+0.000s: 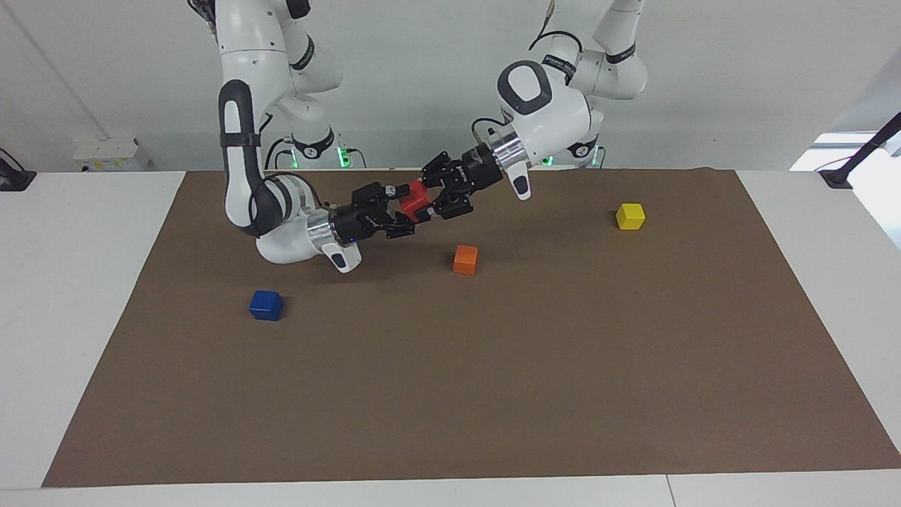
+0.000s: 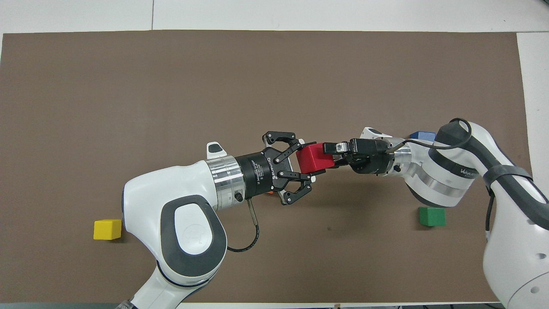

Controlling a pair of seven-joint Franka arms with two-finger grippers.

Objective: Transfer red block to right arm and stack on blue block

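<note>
- Blue block sits on the tabletop, lower left of the facing view.
- Right gripper, left of centre, has its jaws spread around the red block.
- Left gripper, centre, pinches that block in mid-air.
- To do the handover well, I judge the right jaws should close squarely on free faces before the left lets go.

Brown mat with four scattered cubes
</note>
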